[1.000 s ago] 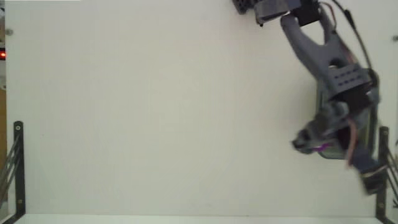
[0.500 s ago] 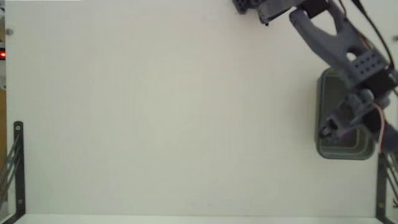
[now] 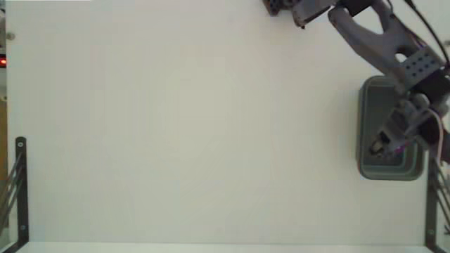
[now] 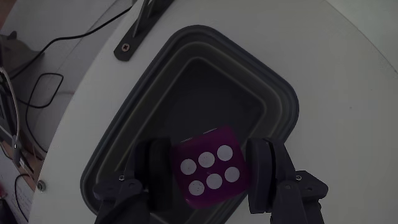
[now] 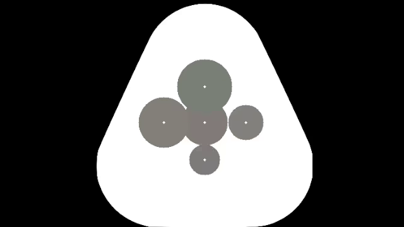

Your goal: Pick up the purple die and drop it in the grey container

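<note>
In the wrist view the purple die (image 4: pixel 208 171) shows six white pips and sits between my gripper's (image 4: pixel 208 167) two dark fingers (image 4: pixel 261 177), which are shut on it. It hangs over the hollow of the grey container (image 4: pixel 273 93), a rounded tray with a stepped, thick rim. In the fixed view the grey container (image 3: pixel 367 119) lies at the table's right edge. My gripper (image 3: pixel 383 146) reaches in over its lower half, with only a sliver of the purple die (image 3: pixel 398 150) visible under the arm.
The white table (image 3: pixel 176 126) spreads wide to the left of the tray. Black metal brackets stand at the left edge (image 3: pixel 20 190) and the right edge (image 3: pixel 432 204). The right-hand bracket (image 4: pixel 140 28) lies just beyond the tray in the wrist view. Cables (image 4: pixel 37 81) hang off the table.
The arm has swung up and to the right in the fixed view. It now uncovers the grey container and brings the gripper with the die over the tray's inside.
</note>
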